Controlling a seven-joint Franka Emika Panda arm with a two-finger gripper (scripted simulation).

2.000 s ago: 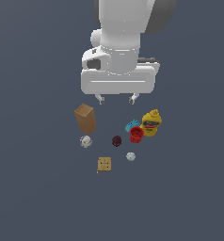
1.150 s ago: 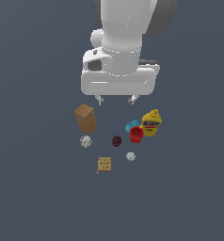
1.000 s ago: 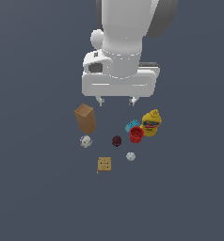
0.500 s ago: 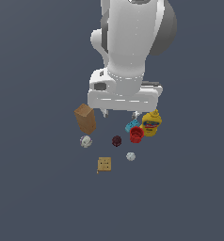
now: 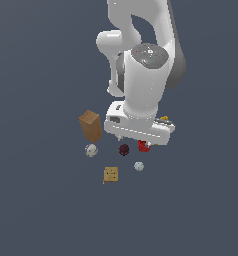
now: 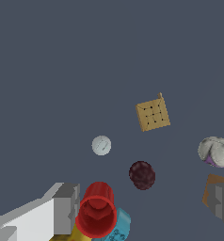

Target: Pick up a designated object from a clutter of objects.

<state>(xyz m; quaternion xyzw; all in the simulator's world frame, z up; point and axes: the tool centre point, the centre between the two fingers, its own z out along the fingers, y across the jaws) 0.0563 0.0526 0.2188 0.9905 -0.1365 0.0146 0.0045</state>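
Ahead of tool (image 6: 141, 207): pale ball (image 6: 101, 145), apart, untouched, beyond red cup (image 6: 97, 210).

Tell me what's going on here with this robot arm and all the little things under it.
A white arm is reaching over a small clutter. Its gripper is open and holds nothing, hanging above the red cup and the maroon ball. The target, a tiny pale ball, sits untouched beside the tan square. A bigger white ball and a brown box lie on the exterior view's left. Nothing is picked up yet.
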